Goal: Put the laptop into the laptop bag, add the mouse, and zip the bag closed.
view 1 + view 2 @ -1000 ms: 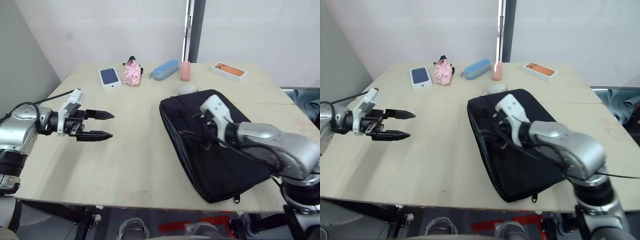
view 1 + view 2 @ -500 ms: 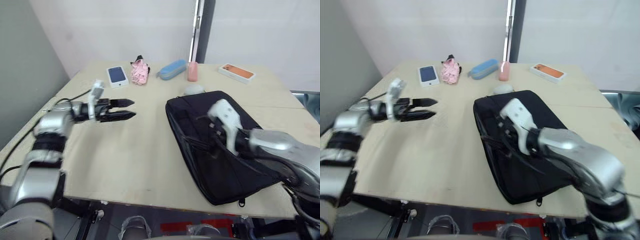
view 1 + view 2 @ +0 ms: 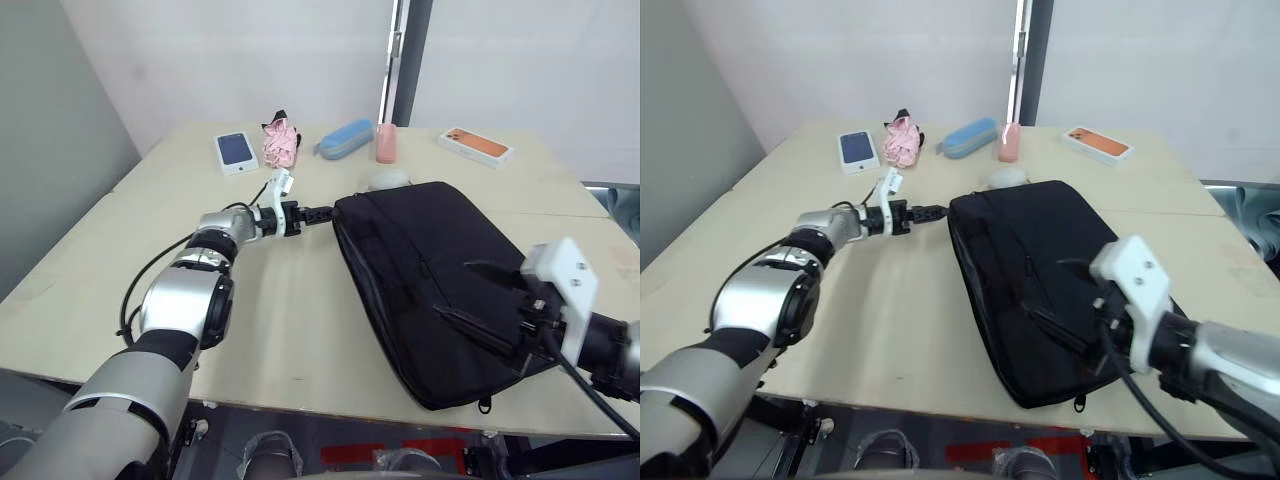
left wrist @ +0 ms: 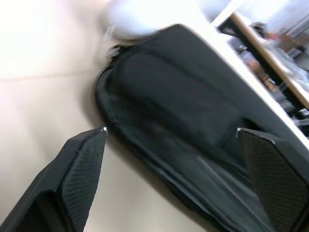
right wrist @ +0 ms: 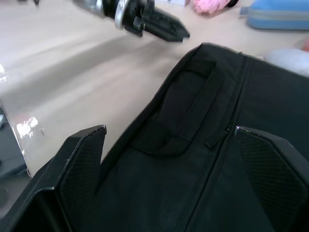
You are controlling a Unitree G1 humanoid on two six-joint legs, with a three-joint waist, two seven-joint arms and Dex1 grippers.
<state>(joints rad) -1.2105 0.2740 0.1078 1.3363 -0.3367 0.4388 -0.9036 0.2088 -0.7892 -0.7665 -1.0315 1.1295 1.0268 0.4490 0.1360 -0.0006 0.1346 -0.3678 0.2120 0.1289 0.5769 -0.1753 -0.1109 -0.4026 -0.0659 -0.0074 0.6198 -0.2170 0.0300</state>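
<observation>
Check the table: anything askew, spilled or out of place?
Nothing spilled or damaged. The laptop bag lies flat but skewed to the table edges, its near corner just short of the front edge. A white rounded thing sits right behind its far edge.

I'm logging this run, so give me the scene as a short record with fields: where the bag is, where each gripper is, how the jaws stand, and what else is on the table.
laptop bag: lies flat on the table, toward its right side
left gripper: at the bag's far left corner, jaws open
right gripper: over the bag's near right part, jaws open, empty
behind the bag: white rounded object, partly hidden
far edge: phone box, pink bundle, blue case, pink bottle, orange box
</observation>
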